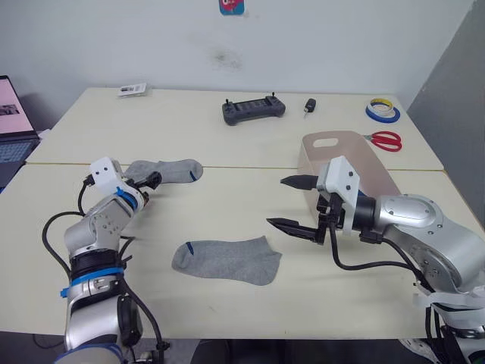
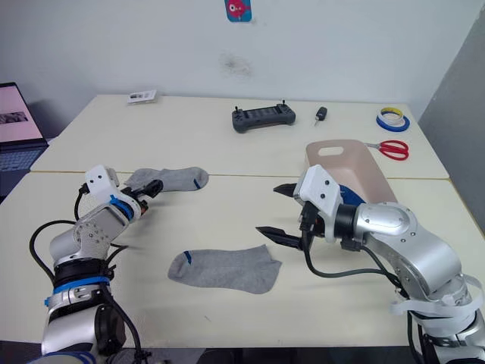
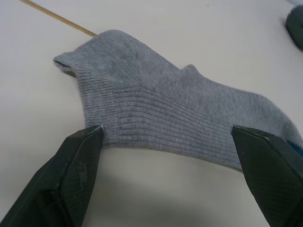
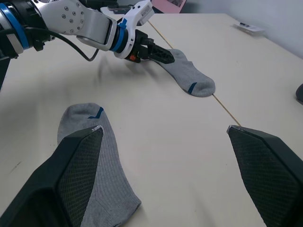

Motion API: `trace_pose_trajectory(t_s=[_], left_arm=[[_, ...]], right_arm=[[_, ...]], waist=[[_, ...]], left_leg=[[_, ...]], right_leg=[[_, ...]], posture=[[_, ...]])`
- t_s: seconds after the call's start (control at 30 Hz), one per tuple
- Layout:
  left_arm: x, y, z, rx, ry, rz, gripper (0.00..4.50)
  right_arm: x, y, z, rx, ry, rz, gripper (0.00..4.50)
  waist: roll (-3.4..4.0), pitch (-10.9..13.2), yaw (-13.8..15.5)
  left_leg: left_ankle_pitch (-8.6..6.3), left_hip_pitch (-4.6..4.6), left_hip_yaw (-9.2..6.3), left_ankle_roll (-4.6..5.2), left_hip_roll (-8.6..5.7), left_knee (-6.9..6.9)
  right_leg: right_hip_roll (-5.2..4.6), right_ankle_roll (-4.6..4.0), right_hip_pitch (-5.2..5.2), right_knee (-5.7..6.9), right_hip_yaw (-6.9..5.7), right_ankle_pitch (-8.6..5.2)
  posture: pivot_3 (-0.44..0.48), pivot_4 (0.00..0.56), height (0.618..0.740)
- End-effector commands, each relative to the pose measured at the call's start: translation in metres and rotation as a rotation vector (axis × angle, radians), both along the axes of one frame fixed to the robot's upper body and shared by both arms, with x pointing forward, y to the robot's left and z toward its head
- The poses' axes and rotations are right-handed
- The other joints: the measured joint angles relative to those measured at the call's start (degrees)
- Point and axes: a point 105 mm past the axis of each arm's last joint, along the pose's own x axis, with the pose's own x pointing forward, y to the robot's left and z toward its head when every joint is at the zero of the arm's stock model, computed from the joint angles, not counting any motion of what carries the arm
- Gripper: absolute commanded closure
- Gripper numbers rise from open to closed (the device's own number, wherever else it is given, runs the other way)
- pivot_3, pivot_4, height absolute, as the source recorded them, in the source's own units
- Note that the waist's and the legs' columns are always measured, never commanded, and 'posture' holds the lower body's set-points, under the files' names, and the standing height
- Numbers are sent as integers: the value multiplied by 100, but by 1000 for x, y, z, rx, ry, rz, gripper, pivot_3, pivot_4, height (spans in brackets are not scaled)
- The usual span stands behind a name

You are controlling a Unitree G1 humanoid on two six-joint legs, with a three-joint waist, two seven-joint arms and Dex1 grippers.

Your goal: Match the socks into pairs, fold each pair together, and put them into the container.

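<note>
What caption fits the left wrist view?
Open left pincer poised at the cuff end of a grey sock lying flat on the table.

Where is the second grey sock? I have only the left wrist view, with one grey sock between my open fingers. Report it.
Observer: The second grey sock lies flat on the table, nearer the robot and between the two arms. It is apart from the far grey sock at the left gripper.
Operator: Give me the right gripper.
Observer: The right gripper hangs open above the table to the right of the second grey sock and holds nothing.
Operator: Locate the container.
Observer: The container stands on the table just behind the right gripper, on the robot's right side.
</note>
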Motion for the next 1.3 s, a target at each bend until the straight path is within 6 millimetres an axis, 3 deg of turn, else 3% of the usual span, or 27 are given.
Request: trace_pose_trajectory(t_s=[0.03, 0.37, 0.47, 0.77, 0.87, 1.23, 1.3], left_arm=[[-2, 5, 19, -55, -45, 114, 31], [-17, 5, 16, -79, -19, 276, 31], [-12, 9, 14, -73, -3, 286, 31], [10, -3, 6, -161, 49, 231, 31], [16, -3, 8, -172, 42, 231, 626], [26, -2, 10, -178, 19, 236, 4209], [25, 1, 11, -176, 10, 246, 4478]], right_arm=[[-5, -1, 9, 3, -49, 5, 0], [-4, 0, 7, 0, -44, 8, 0], [-4, 0, 7, 1, -43, 12, 0], [-5, 1, 6, 2, -42, 15, 0], [-5, 1, 6, 2, -42, 13, 0], [-5, 1, 6, 2, -42, 11, 0], [-5, 1, 6, 2, -42, 11, 0]], waist=[[-1, -1, 4], [-3, -1, 16], [-4, -1, 17], [-5, -1, 28], [-5, -1, 30], [-5, -1, 31], [-5, -1, 32]], left_leg=[[1, 0, 0, -2, 0, 0], [2, -2, 3, -5, -1, 1], [3, -2, 5, -5, -2, 1], [3, -2, 4, -6, -5, 1], [3, -1, 4, -6, -5, 1], [3, -2, 5, -7, -5, 0], [3, -2, 5, -7, -5, 0]], right_leg=[[0, 0, 0, 0, 0, 0], [-1, 1, 1, -2, 2, 0], [-1, 1, 1, -2, 1, 1], [-2, 1, 3, -4, -1, 0], [-3, 1, 3, -3, -1, 0], [-5, 1, 2, -5, -2, 0], [-5, 1, 2, -5, -2, 0]], posture=[[0, 150, 740], [0, 150, 740], [0, 150, 740], [0, 150, 740], [0, 150, 740], [0, 150, 740], [0, 150, 740]])
